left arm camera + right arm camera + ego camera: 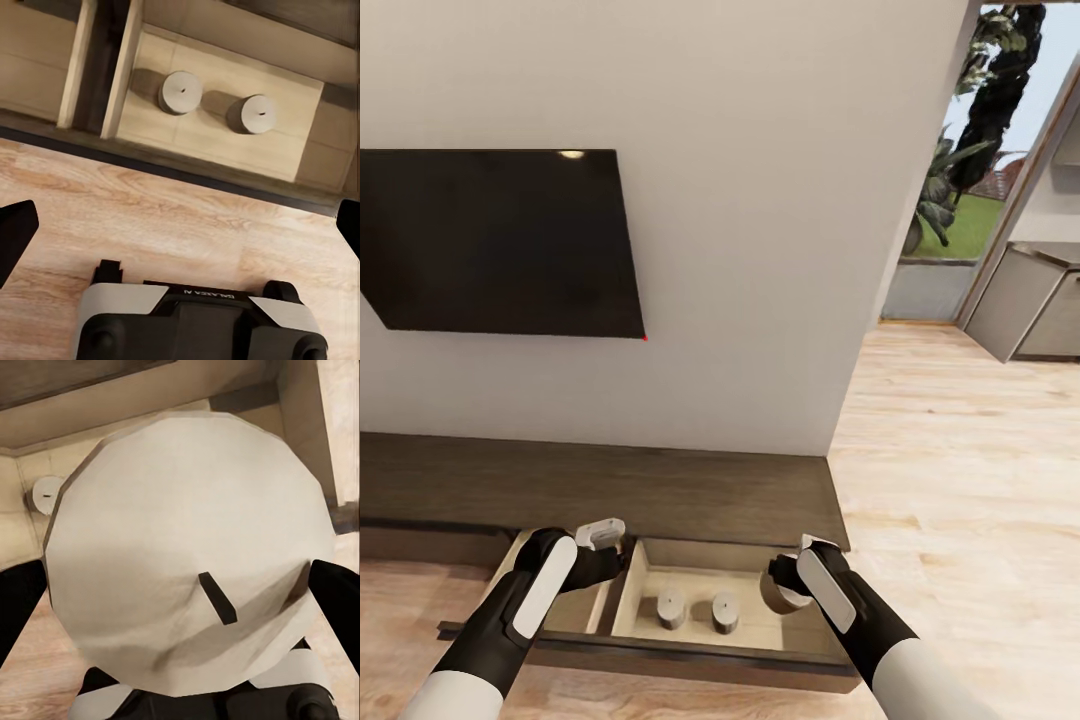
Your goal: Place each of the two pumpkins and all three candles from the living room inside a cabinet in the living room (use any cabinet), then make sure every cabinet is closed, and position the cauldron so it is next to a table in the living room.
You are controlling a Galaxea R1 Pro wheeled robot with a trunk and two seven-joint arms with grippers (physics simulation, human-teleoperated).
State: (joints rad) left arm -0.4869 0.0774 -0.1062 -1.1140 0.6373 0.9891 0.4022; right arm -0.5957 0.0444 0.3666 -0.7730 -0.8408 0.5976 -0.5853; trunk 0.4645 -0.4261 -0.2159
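Observation:
The cabinet [660, 490] runs low along the wall, with one drawer [690, 655] pulled out to show its pale interior. Two candles [671, 607] [724, 612] stand upright side by side in the drawer's wide compartment; the left wrist view shows them from above [181, 91] [256, 114]. My right gripper [792, 588] is shut on a third candle [187, 547], held over the drawer's right end. My left gripper [596, 556] hangs open and holds nothing above the drawer's front left part, its fingertips [15, 234] spread wide. The pumpkins and the cauldron are out of view.
A dark TV [500, 240] hangs on the wall above the cabinet. A wooden divider [124, 67] splits the drawer. Light wood floor [960, 480] stretches to the right toward a doorway with plants [970, 150] and grey kitchen units [1030, 300].

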